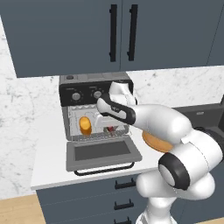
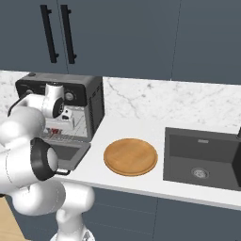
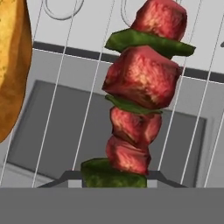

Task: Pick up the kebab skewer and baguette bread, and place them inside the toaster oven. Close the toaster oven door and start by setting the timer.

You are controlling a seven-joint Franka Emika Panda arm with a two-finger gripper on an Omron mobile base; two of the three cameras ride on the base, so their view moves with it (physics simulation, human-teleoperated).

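The grey-silver toaster oven stands on the counter with its door dropped open and flat. The golden baguette bread lies on the wire rack in the left half of the oven, and its crust fills the left edge of the hand view. My gripper reaches into the right half of the oven. It is shut on the kebab skewer, whose red meat chunks and green pieces run up from between the fingertips, just over the rack. The gripper clamps the skewer's lowest green piece.
A round wooden plate lies bare on the counter right of the oven. A dark sink is set in further right. Dark wall cabinets hang above the oven. The black panel's knobs sit just above my hand.
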